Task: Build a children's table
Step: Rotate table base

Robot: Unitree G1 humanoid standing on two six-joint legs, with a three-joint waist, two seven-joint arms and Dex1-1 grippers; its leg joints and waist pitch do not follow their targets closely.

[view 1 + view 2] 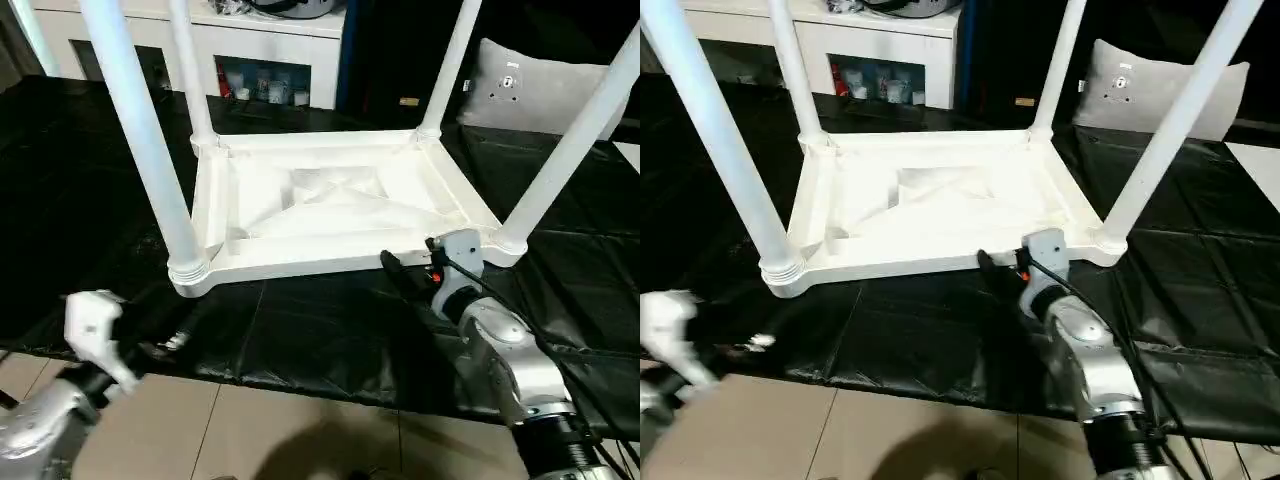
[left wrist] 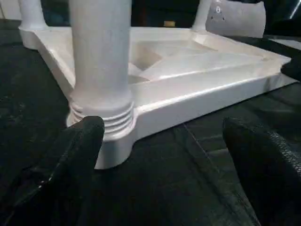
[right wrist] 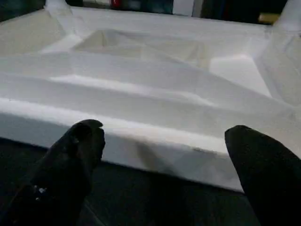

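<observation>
Both end effectors, left and right, spread wide, empty, near upturned tabletop front rim.

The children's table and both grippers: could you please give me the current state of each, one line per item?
tabletop: upside down on the black mat, ribbed underside up.
four legs: all standing upright in the corner sockets.
left gripper: open, holding nothing, facing the near corner leg.
right gripper: open, holding nothing, facing the tabletop's near edge.
</observation>
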